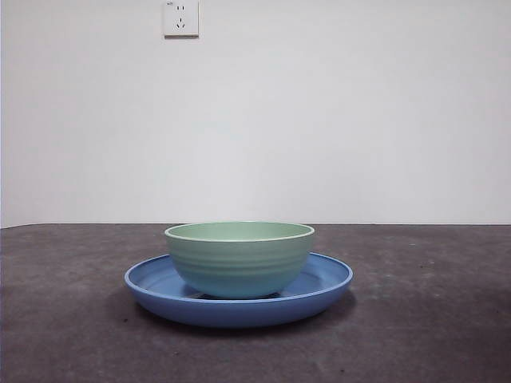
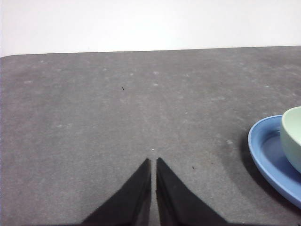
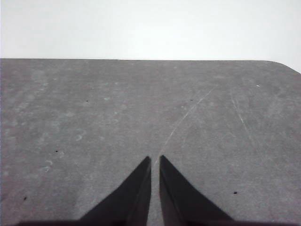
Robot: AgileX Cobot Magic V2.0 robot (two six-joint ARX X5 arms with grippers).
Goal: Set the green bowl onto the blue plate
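Both pincers (image 2: 153, 161) (image 3: 155, 158) pinched together, empty; ridged green bowl (image 1: 239, 259) sits upright in glossy blue plate (image 1: 319, 297).

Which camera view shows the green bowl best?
The front view: the green bowl is whole there, upright on the blue plate. The left wrist view catches only part of it at the picture's edge. The right wrist view does not show it.
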